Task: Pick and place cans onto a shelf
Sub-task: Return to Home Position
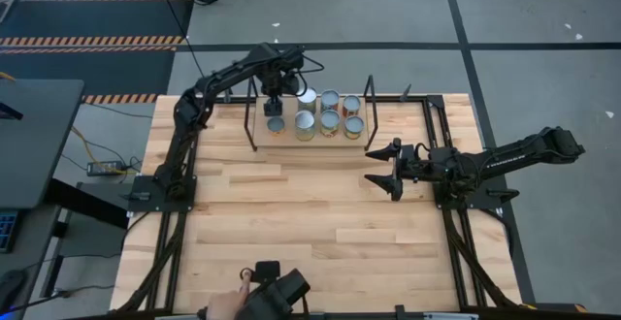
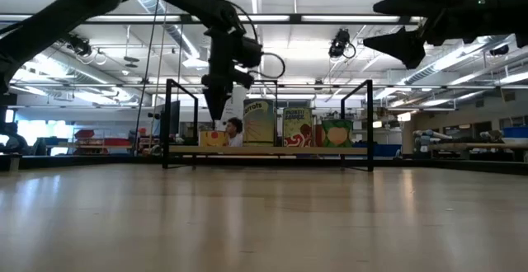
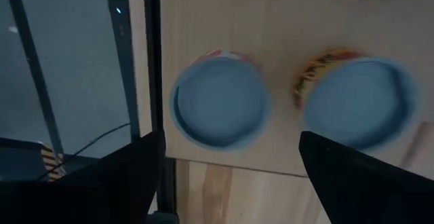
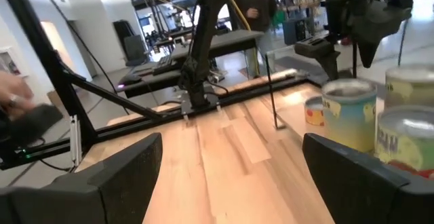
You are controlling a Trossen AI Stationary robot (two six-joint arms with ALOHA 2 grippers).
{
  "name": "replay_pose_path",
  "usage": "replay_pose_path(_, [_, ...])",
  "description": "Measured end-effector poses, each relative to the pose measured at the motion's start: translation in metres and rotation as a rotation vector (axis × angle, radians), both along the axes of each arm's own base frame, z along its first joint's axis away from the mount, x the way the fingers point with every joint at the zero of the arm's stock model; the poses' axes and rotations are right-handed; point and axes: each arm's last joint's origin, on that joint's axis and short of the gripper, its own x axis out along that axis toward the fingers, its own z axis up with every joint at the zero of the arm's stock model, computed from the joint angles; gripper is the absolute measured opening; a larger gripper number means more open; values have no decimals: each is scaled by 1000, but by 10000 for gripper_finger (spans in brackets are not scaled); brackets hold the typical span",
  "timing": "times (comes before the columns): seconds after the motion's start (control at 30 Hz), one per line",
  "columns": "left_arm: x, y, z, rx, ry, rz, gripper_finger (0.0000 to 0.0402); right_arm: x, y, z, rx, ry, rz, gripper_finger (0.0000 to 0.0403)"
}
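Note:
Several cans stand upright on their bases in two rows on the shelf [image 1: 260,142] at the table's far edge, silvery blue tops up. My left gripper [image 1: 276,104] hangs open over the shelf's left end, fingers pointing down, just above the short leftmost can [image 1: 277,124]. The left wrist view shows that can [image 3: 220,100] and its neighbour [image 3: 359,102] from above, between and beyond the spread fingers. In the low view the left gripper [image 2: 216,111] hangs clear above the short can [image 2: 213,138]. My right gripper [image 1: 388,169] is open and empty over the table's right half, near the shelf's right end.
The shelf's black upright posts [image 1: 249,116] stand beside my left gripper. A person's hand [image 1: 243,279] holds a dark device at the table's near edge. Bare tabletop [image 1: 291,204] lies between the shelf and the near edge. People stand in the room beyond [image 4: 254,0].

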Motion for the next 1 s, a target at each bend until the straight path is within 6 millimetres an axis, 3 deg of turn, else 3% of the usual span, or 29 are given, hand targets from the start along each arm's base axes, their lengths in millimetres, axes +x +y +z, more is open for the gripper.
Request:
replay_pose_path(0.17, [-3, -26, 43, 62, -91, 34, 342, -2, -2, 7, -75, -38, 4, 364])
replay_pose_path(0.3, [-11, -57, 89, 80, -246, 101, 322, -1, -6, 25, -131, -82, 66, 363])
replay_pose_path(0.5, [-31, -111, 155, -61, -574, 121, 262, 3, -15, 48, -261, -103, 75, 347])
replay_pose_path(0.63, [-37, -146, 183, -58, -760, 4, 201, 3, -19, 53, -297, -119, 59, 317])
replay_pose_path(0.77, [-37, -174, 173, -98, -961, -164, 134, 4, -18, 53, -297, -120, 68, 268])
replay_pose_path(1.0, [-57, -208, 112, -129, -1206, -305, 38, 4, -6, 48, -288, -74, 148, 154])
